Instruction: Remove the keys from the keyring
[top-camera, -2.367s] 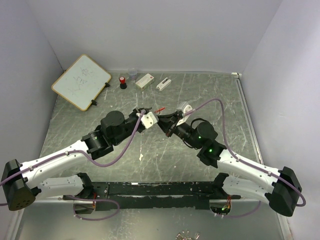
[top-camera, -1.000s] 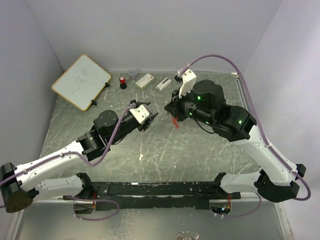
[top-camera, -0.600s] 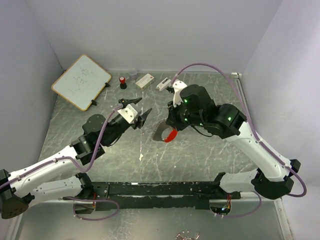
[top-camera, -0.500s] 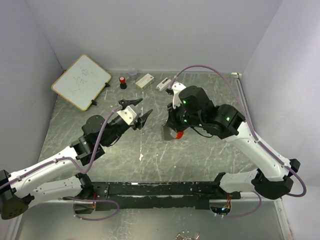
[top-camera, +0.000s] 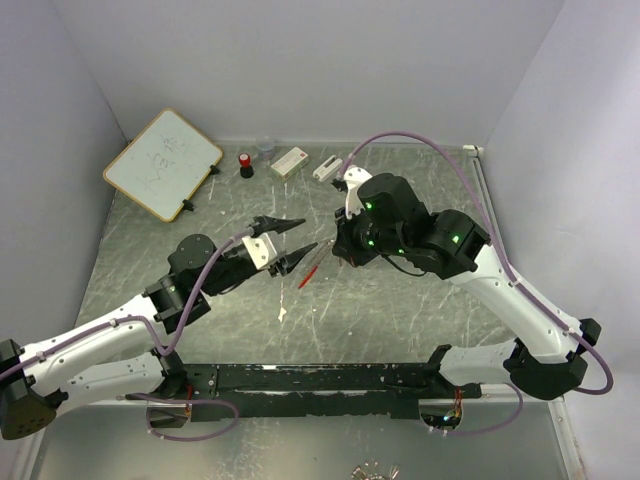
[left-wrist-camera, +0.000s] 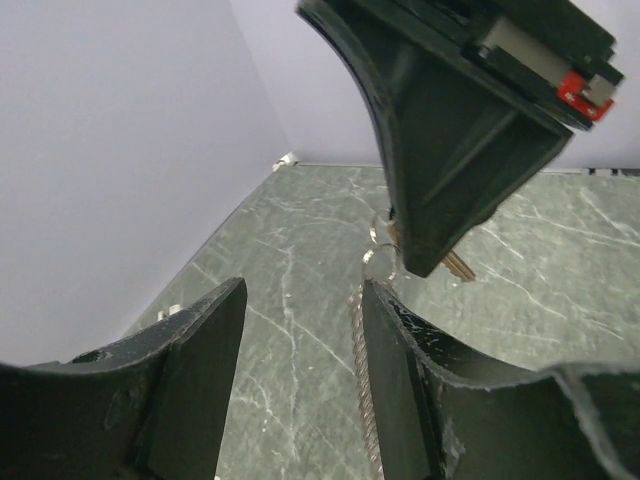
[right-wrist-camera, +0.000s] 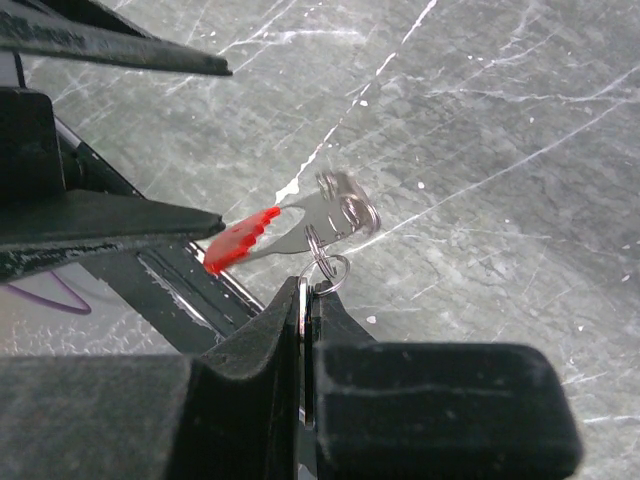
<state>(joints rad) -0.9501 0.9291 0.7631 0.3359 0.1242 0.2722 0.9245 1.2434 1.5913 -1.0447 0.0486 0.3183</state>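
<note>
Pinching the keyring (right-wrist-camera: 318, 225) tight, right jaws dangle it — left jaws stand apart, empty.

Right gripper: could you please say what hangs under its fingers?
The keyring dangles from a small ring pinched in the shut right gripper; whatever lies between its fingers is covered.

Overhead looks down — both wrist views close, sharing keyring (right-wrist-camera: 300, 222).

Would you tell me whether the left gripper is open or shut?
Open: the left gripper has its fingers well apart, with the table showing between them.
</note>
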